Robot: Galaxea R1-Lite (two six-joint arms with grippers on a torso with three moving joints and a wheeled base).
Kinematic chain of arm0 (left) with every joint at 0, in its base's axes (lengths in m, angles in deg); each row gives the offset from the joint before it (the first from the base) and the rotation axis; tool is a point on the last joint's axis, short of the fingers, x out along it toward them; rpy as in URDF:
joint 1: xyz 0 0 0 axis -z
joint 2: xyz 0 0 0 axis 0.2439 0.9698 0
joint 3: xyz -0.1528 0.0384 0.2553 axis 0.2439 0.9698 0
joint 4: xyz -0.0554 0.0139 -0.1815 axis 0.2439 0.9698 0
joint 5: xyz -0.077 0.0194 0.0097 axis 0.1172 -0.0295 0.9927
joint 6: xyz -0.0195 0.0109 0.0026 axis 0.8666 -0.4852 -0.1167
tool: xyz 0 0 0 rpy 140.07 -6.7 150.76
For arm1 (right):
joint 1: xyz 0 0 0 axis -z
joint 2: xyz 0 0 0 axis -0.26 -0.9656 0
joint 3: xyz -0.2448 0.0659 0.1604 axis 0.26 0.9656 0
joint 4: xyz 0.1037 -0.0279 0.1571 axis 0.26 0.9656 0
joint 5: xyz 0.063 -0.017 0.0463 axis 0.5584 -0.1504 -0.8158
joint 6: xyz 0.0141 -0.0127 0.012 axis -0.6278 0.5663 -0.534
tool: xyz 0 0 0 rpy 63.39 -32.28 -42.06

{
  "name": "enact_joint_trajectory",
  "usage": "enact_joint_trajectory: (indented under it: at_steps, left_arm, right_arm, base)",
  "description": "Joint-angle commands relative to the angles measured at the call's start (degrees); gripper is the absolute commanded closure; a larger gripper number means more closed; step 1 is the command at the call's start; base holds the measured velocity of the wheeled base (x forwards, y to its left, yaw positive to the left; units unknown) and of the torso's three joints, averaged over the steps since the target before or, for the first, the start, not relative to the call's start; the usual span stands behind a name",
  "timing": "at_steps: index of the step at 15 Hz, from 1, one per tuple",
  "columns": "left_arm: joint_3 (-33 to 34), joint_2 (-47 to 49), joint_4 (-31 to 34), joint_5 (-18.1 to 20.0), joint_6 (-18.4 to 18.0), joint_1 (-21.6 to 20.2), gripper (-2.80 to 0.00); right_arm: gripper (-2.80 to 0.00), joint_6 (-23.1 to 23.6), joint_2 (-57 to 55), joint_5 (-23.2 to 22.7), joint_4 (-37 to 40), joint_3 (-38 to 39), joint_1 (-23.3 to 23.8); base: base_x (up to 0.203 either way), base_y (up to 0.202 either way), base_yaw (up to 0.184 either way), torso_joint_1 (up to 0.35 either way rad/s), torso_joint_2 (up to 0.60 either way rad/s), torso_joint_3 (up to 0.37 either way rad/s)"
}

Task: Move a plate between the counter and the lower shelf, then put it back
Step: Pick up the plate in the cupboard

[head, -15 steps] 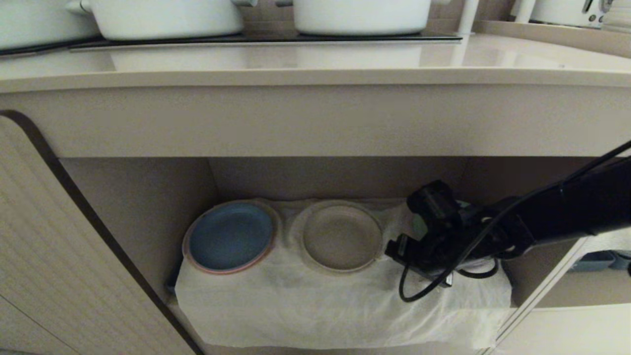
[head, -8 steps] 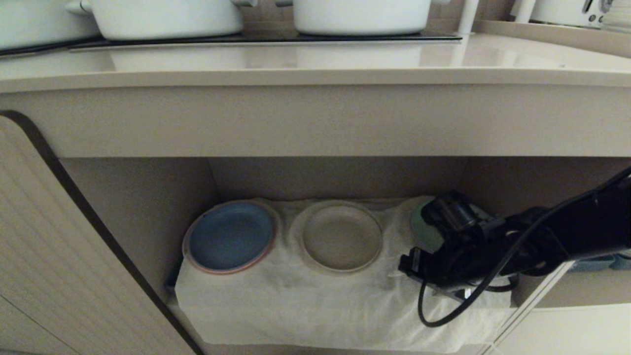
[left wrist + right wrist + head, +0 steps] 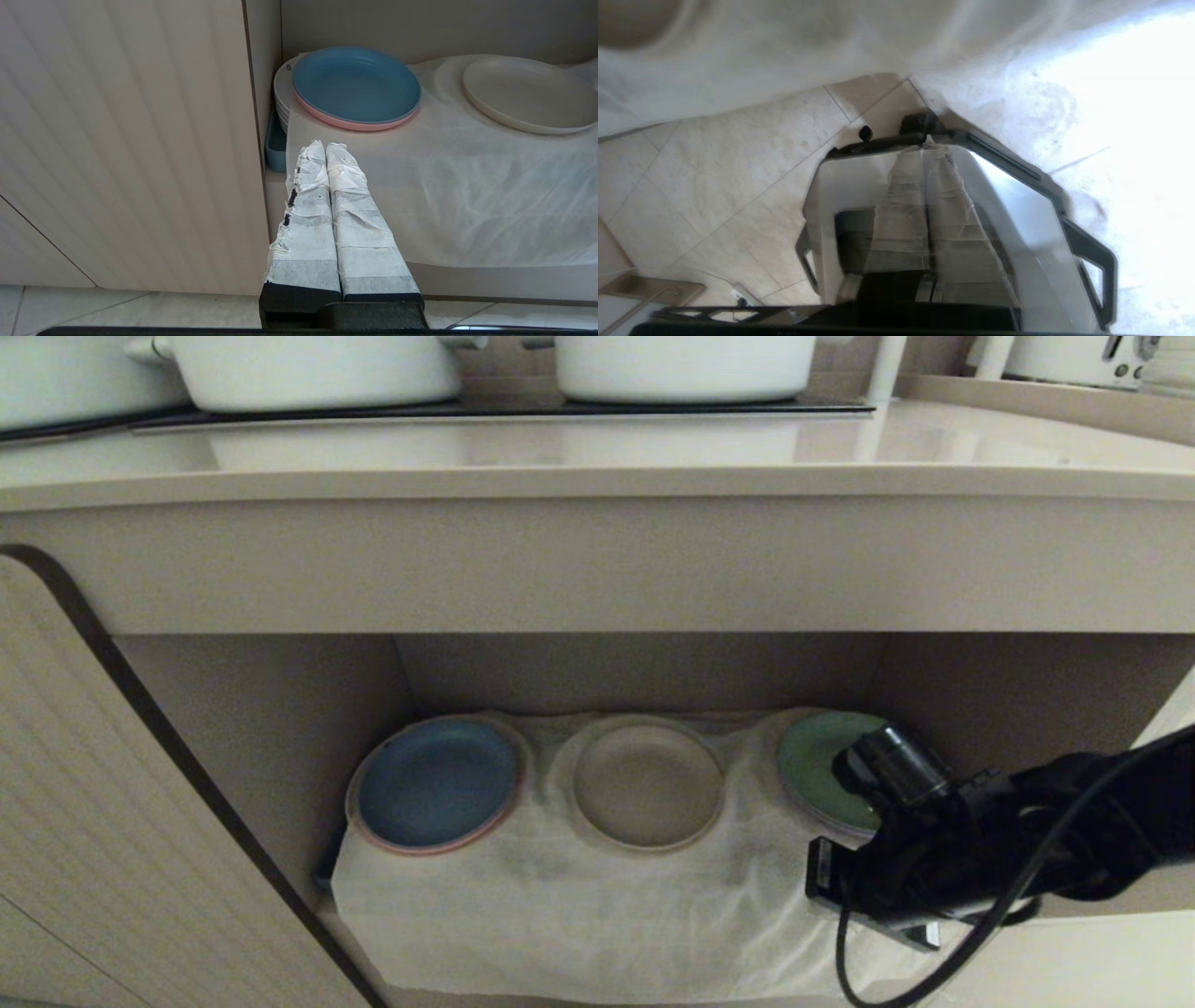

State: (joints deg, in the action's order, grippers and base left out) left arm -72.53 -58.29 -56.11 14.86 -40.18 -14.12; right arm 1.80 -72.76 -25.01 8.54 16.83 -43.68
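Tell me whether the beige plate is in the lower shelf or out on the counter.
In the shelf. The plate lies flat on the white cloth, between the blue plate and green plate.

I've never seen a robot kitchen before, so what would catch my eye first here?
Three plates in a row on the white cloth of the lower shelf: a blue plate, the beige plate in the middle and a green plate. The black right arm reaches in from the right, partly covering the green one.
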Motion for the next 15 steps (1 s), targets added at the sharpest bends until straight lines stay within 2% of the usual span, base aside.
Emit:
enact_joint_trajectory:
  at_steps: [1, 8, 15]
  left_arm:
    - [0.0, 0.0, -0.1, 0.0, 0.0, 0.0, 0.0]
    - [0.0, 0.0, 0.0, 0.0, 0.0, 0.0, 0.0]
    - [0.0, 0.0, 0.0, 0.0, 0.0, 0.0, 0.0]
  right_arm:
    - [0.0, -0.2, 2.4, 0.0, 0.1, 2.1, 0.0]
    - [0.0, 0.0, 8.7, 0.1, -0.7, 10.0, 0.0]
    - [0.0, 8.0, 16.8, 0.7, -5.8, 18.6, 0.2]
  base:
    - [0.0, 0.0, 0.0, 0.0, 0.0, 0.0]
    - [0.0, 0.0, 0.0, 0.0, 0.0, 0.0]
    - [0.0, 0.0, 0.0, 0.0, 0.0, 0.0]
